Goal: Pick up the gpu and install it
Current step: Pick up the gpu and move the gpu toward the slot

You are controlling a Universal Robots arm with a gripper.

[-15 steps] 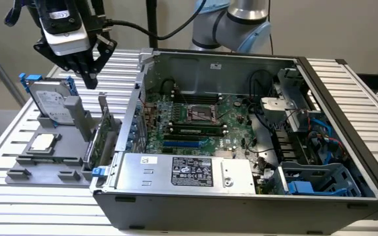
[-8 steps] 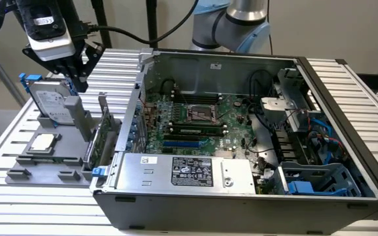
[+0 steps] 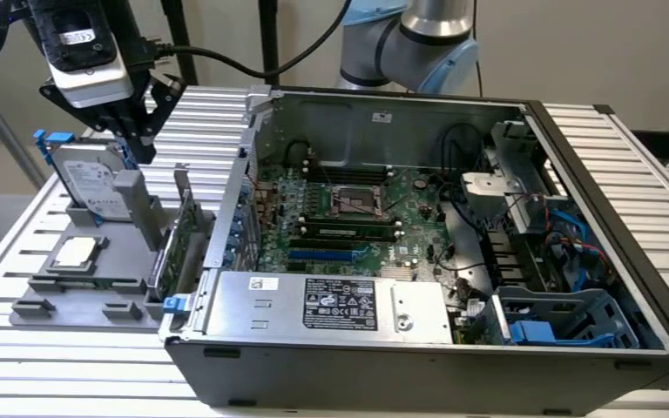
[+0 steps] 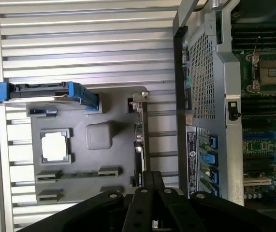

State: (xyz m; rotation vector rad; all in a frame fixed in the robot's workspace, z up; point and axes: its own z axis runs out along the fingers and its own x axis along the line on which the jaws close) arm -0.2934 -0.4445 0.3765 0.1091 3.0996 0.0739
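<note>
The gripper [image 3: 139, 144] hangs raised, jaws drawn together on nothing, over the far end of the grey tray [image 3: 79, 296] on the tabletop [image 3: 32, 374]. The gpu [image 3: 181, 239] stands on edge in that tray, below the gripper and toward the open computer case [image 3: 428, 370]. Its long axis runs alongside the case wall, the silver bracket at its far end.

- The gpu [image 3: 177, 248] [image 4: 140, 145]: thin flat card, green circuit face showing, silver bracket at one end.
- It stands upright on edge in a grey holder [image 3: 79, 300] [image 4: 79, 159], just beside the open computer case [image 3: 428, 370] [image 4: 203, 72].
</note>
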